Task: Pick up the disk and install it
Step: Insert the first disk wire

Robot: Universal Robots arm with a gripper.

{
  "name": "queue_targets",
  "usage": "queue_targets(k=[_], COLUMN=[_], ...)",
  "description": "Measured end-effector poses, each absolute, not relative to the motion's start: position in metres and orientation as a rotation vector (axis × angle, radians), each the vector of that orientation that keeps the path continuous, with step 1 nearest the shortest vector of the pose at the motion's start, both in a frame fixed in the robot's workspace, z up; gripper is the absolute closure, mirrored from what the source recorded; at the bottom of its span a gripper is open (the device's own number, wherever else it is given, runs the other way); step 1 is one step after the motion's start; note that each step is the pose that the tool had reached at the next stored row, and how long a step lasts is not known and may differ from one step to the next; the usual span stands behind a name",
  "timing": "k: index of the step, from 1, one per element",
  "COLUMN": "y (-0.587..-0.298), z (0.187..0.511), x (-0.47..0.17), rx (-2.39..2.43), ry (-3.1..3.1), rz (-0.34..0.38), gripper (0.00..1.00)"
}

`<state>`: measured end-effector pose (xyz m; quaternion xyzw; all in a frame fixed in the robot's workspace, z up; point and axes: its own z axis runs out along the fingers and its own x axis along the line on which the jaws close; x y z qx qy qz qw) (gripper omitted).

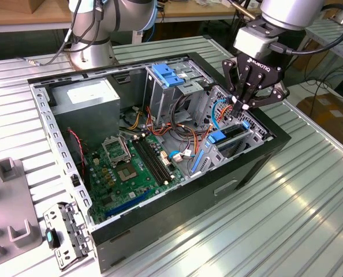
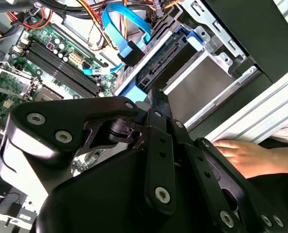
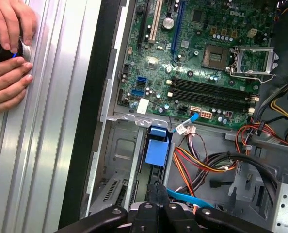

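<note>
Exterior view: jaws closed tight (nothing between them), just above the disk (image 1: 220,137)

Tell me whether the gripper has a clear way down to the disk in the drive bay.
Probably yes: the gripper hangs just above the disk, the case is open on top, and the blue cable runs beside the shut gripper, not across the path.

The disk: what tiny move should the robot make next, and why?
Probably a gentle press onto the disk, to seat it. It already lies in its bay, and the shut gripper hangs right over its blue carrier, holding nothing I can see.
</note>
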<state>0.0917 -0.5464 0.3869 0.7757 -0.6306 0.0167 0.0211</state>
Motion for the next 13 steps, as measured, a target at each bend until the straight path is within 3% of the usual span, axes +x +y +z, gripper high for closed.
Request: queue_targets(k=[13], y=[-0.5388], z=[0.3869], x=[0.0977], rx=[2.53], ry=[-1.793], rz=[0.057], gripper=[0.89])
